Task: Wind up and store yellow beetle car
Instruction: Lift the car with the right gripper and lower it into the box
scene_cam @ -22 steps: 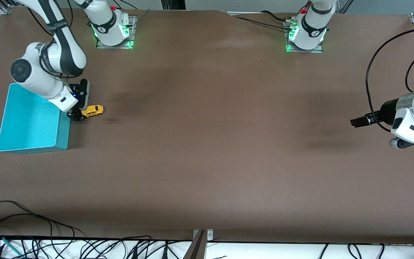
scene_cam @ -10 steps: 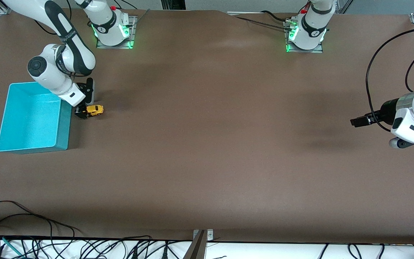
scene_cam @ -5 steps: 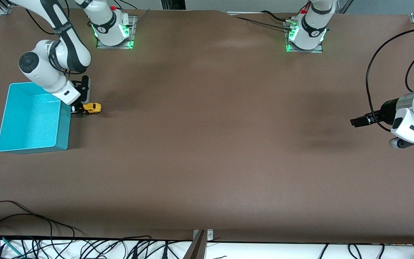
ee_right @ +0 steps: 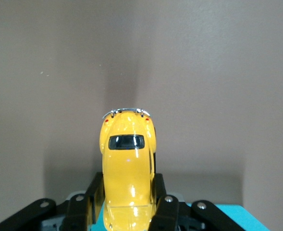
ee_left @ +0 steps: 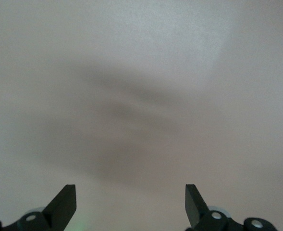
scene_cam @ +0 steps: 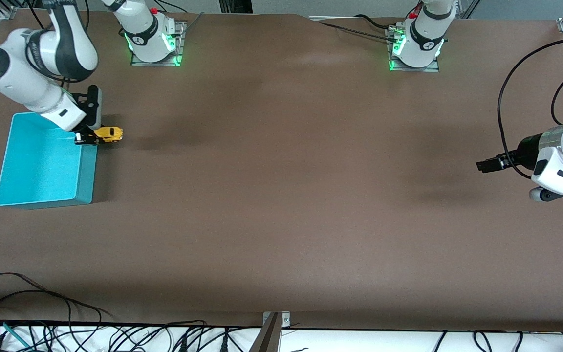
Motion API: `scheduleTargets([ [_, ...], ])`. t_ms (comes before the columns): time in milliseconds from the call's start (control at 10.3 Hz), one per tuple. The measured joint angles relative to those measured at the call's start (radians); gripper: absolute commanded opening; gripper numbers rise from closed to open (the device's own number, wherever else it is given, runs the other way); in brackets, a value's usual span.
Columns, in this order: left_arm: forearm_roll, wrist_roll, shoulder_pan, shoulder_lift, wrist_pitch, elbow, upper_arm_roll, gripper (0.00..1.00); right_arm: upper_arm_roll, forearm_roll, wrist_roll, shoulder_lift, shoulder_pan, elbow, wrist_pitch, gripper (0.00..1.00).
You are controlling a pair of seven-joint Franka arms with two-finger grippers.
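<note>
Up comes the right gripper [scene_cam: 86,139], and the yellow beetle car [scene_cam: 109,134] with it, shifted toward the upper left of the front view from where it stood on the table a moment ago. Its fingers are clamped on the car's flanks, right at the teal bin [scene_cam: 42,161] rim (winding looks finished). Storing is underway; next it needs carrying over the bin's open middle, then letting go. Over at the right edge, the left gripper [scene_cam: 482,165] waits, spread wide and empty.
</note>
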Motion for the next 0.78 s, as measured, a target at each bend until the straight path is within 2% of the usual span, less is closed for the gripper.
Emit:
scheduleTargets([
  [195, 0.0, 0.0, 0.0, 0.0, 0.0, 0.0, 0.0, 1.0, -0.057, -0.002, -0.111, -0.01, -0.019, 0.075, -0.089, 0.0],
  [390, 0.0, 0.0, 0.0, 0.0, 0.0, 0.0, 0.0, 1.0, -0.1, -0.024, -0.235, 0.034, -0.086, 0.112, -0.098, 0.0],
  [779, 0.0, 0.0, 0.001, 0.0, 0.0, 0.0, 0.0, 1.0, -0.116, -0.033, -0.418, 0.328, -0.2, 0.33, -0.093, 0.0],
])
